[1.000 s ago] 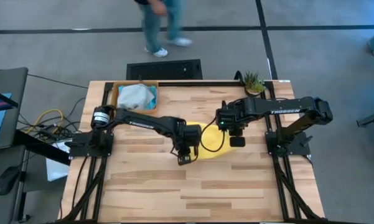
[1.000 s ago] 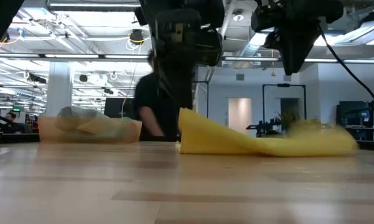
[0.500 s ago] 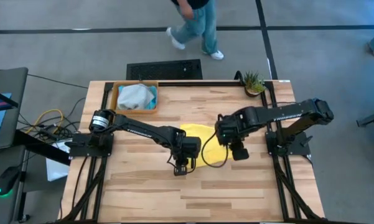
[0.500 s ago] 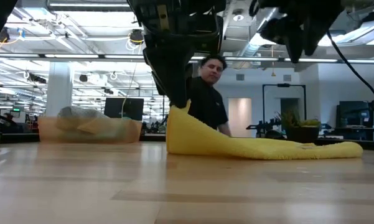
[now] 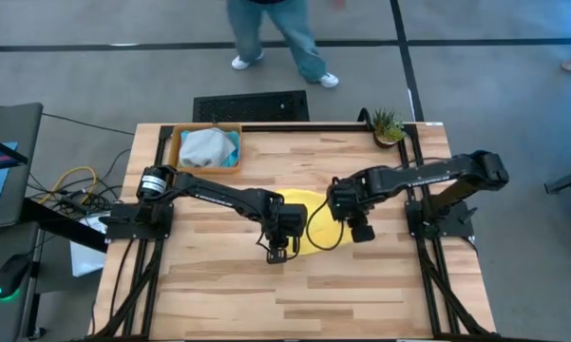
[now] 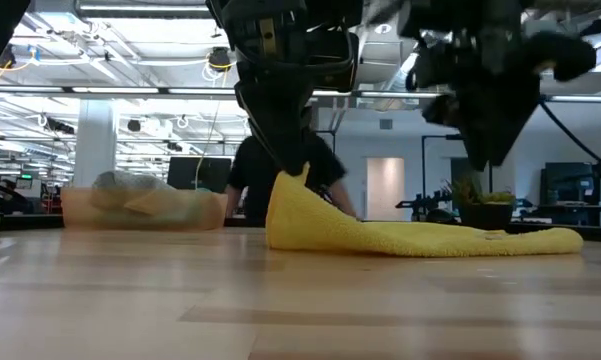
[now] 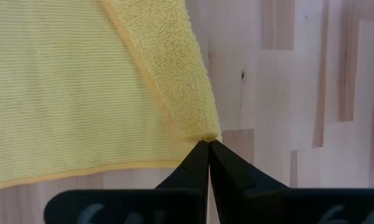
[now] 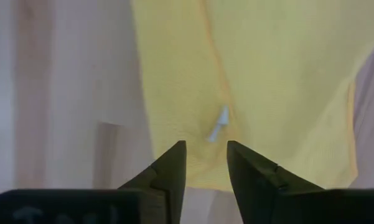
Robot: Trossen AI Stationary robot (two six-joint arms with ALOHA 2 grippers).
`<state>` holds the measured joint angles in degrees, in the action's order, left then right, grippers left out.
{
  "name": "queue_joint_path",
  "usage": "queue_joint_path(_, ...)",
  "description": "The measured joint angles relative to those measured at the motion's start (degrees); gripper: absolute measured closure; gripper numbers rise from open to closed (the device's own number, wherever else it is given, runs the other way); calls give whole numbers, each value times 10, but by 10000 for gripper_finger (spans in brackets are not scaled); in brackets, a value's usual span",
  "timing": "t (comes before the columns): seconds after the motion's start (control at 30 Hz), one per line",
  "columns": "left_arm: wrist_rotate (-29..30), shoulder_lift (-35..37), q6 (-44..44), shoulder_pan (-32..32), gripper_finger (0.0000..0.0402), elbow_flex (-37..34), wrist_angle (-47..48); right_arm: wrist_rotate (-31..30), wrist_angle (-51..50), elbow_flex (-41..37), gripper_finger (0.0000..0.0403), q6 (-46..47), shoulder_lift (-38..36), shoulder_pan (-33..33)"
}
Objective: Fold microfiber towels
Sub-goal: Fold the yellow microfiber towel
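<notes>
Since the frame a second ago, the left gripper [image 5: 276, 255] has carried its towel corner toward the near edge of the table and drawn the cloth flatter; the right gripper [image 5: 360, 231] has dropped closer over the towel's far side. The person behind the table has walked across the background.

The yellow towel [image 5: 314, 219] lies at mid-table between the two arms. In the low view its long axis runs across the picture: one end is lifted into a peak, the rest lies flat on the wood [image 6: 450, 238].

The left gripper is closed on that raised corner [image 7: 202, 134]; the wrist view shows both fingers pinched together on the hem. The right gripper [image 8: 203, 163] hangs above the cloth with its fingers parted and nothing between them; a small white tag [image 8: 218, 128] sits on the cloth just ahead of it.

Judgement: the fold turns on both grippers holding the cloth, so the left arm keeps its corner in place while the right comes down. The right gripper has yet to grasp the cloth before both arms can fold it together.

The orange tray [image 5: 178, 143], holding grey and blue cloths, stands at the far left corner, well apart. A small plant [image 5: 387, 124] stands at the far right corner. Neither obstructs.
</notes>
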<state>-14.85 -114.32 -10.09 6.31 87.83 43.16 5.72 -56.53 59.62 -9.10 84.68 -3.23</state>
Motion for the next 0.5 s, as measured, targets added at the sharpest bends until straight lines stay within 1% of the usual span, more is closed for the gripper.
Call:
queue_joint_path(0.2,-3,0,0,-3,401,0,0,2,35,-53,270,-32,0,35)
queue_joint_path(0.37,-4,0,0,-10,401,0,0,5,53,-83,271,-34,0,37)
queue_joint_path(0.5,-4,0,0,-15,401,0,0,4,100,-114,270,-33,0,37)
